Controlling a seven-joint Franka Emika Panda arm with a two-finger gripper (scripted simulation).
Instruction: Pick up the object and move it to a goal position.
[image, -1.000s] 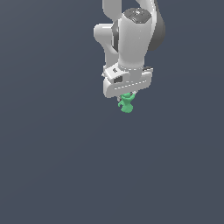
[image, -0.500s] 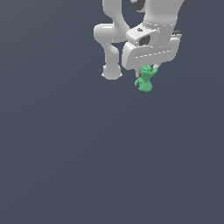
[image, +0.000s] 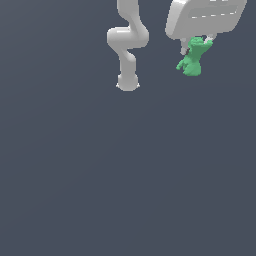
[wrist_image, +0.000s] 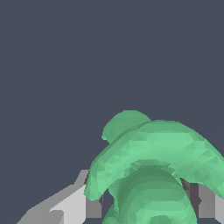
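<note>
Exterior view has my jaws clamped on the upper body of the object (image: 192, 59), which dangles high above the tabletop (image: 125, 175), so any swing could twist it loose and drop it.

We find no readable text, label, brand, number or sign in either view. The arm's white casing, the green object and the dark grey ground are all plain surfaces without markings.
</note>
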